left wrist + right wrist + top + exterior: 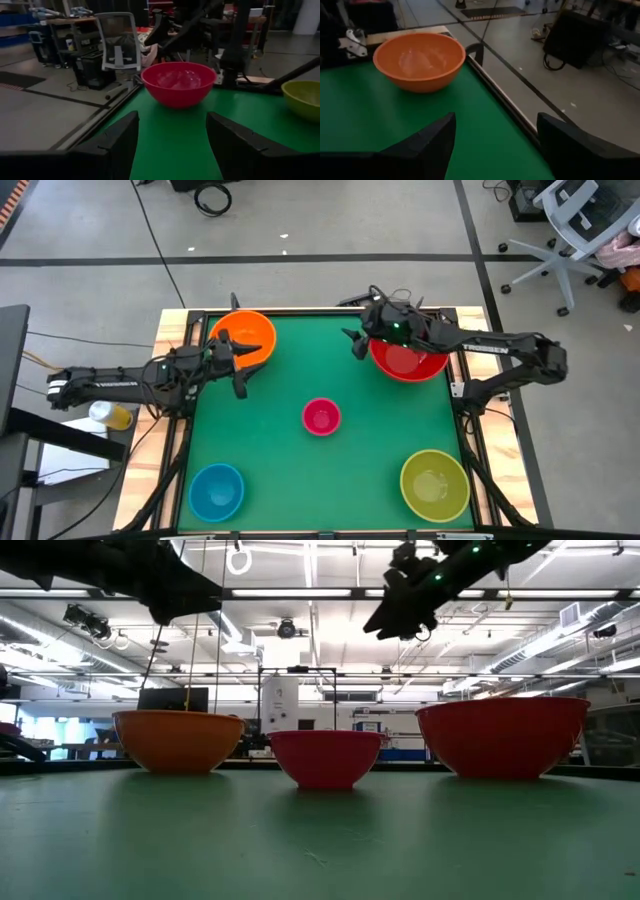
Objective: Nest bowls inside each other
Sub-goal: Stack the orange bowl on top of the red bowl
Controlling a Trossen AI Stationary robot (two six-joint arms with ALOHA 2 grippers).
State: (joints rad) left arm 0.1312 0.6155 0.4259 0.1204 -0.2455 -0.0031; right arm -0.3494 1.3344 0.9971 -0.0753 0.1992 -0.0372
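Observation:
Five bowls stand upright on their bases on the green mat. The orange bowl [243, 338] is at the far left, the red bowl [408, 360] at the far right and the small magenta bowl [321, 416] in the middle. The light blue bowl [217, 490] is near left, the yellow-green bowl [434, 484] near right. My left gripper [235, 363] hangs open in the air beside the orange bowl's near right side, pointing level toward the red bowl [178, 90]. My right gripper [356, 342] hangs open above the red bowl's left rim, facing the orange bowl [419, 60].
A raised black frame [180, 315] edges the mat. Bare green mat lies between the bowls around the magenta one [325, 757]. A yellow-capped bottle [110, 415] sits off the table's left side. An office chair [117, 42] stands on the floor beyond the table.

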